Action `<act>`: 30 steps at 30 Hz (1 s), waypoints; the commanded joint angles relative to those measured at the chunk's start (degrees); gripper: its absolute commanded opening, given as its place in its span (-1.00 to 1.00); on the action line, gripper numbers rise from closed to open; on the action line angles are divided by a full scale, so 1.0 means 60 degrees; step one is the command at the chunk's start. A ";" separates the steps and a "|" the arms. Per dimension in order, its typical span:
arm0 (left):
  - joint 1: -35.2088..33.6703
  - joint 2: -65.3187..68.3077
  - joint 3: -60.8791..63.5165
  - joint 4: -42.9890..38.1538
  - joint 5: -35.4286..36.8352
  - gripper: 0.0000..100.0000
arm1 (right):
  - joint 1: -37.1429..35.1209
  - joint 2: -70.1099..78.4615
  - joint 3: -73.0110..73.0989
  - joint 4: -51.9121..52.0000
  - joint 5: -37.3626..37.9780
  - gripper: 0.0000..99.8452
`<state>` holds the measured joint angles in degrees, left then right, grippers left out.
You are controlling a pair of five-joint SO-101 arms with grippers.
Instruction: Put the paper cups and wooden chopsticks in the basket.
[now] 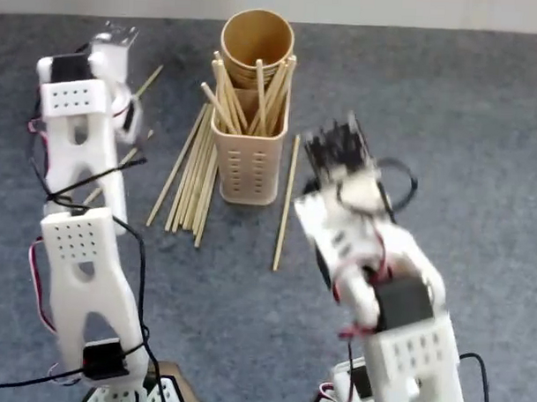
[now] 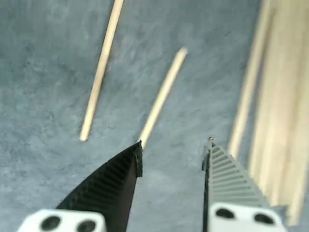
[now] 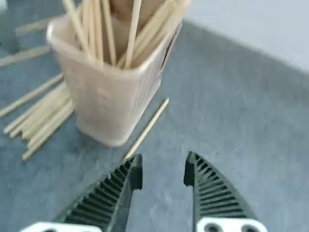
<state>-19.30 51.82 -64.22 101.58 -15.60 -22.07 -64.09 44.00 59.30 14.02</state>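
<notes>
While the basket (image 1: 247,169) stands upright in the middle of the grey carpet (image 1: 448,110), it holds nested paper cups (image 1: 256,37) at its far end and a bunch of chopsticks (image 1: 259,95) leaning out of the top. A pile of chopsticks (image 1: 192,176) lies flat on the carpet just beside the basket, on the left arm's side. A single chopstick (image 1: 286,202) lies along the other side. The right gripper (image 3: 163,169) hangs over the near end of that single chopstick, its jaws partly apart and holding nothing. The left gripper (image 2: 174,152) is spread wider, also empty, low over the carpet between the pile and two loose chopsticks (image 2: 161,96). One of these ends right at its dark fingertip.
</notes>
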 commanded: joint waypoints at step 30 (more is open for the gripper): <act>-0.1282 0.3026 -0.0593 -0.4059 -0.2388 -0.54 | 0.0256 -0.6425 0.7348 -0.0462 0.0821 -0.70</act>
<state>-25.27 68.53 -67.30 78.46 -29.41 -21.36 -102.15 87.34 58.33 18.33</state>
